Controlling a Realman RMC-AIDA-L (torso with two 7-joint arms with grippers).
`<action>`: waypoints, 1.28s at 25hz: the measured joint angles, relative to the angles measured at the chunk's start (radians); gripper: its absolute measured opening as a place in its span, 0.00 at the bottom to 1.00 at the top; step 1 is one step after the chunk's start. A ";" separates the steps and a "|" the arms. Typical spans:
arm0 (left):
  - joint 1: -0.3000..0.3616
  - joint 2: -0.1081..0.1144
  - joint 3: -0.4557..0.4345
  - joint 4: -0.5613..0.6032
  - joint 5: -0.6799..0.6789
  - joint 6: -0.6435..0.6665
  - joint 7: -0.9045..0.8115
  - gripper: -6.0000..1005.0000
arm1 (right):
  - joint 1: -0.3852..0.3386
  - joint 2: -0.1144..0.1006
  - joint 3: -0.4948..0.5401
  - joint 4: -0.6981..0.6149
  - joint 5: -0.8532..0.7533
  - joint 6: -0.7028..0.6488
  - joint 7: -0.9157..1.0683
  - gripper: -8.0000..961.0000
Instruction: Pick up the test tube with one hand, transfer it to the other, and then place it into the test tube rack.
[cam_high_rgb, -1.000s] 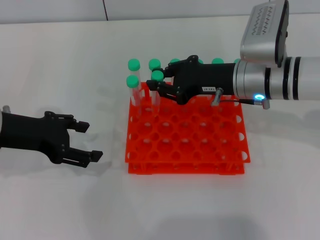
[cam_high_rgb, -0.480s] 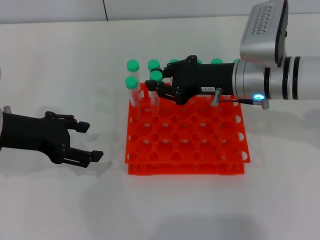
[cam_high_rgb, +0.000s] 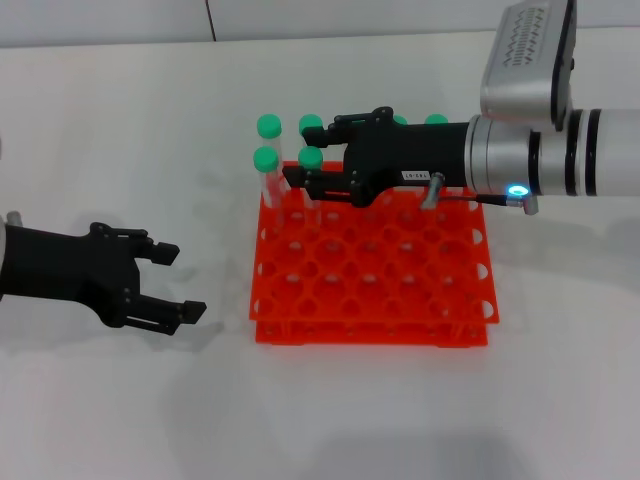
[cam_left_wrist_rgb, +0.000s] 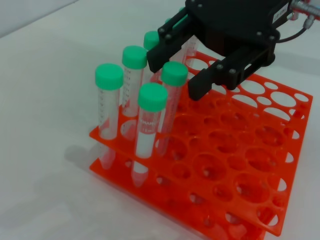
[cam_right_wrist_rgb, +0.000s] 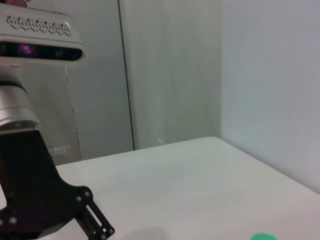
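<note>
White bench (cam_high_rgb: 120, 420): my right pincer (cam_high_rgb: 312, 172) open around green-capped test tube (cam_high_rgb: 310, 160) in orange rack (cam_high_rgb: 370, 290); left pincer (cam_high_rgb: 180, 285) open, idle.

The right gripper (cam_high_rgb: 310, 174) reaches in from the right on a level, silver-grey wrist, its black body bearing a small white label, jaws parted and pointing left. The left gripper (cam_high_rgb: 175, 283) sits low at the left edge on a black forearm, jaws spread wide and aimed right, well apart from the other arm
</note>
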 joint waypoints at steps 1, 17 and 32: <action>0.001 0.000 0.000 0.000 0.000 0.000 0.000 0.86 | -0.003 -0.001 0.000 -0.007 0.000 -0.002 0.000 0.48; 0.001 0.000 -0.006 0.009 -0.033 0.010 0.011 0.86 | -0.224 -0.021 0.066 -0.257 -0.015 -0.127 0.010 0.55; 0.071 0.005 -0.011 0.185 -0.166 0.115 0.002 0.86 | -0.297 -0.023 0.287 -0.404 -0.292 -0.373 0.191 0.55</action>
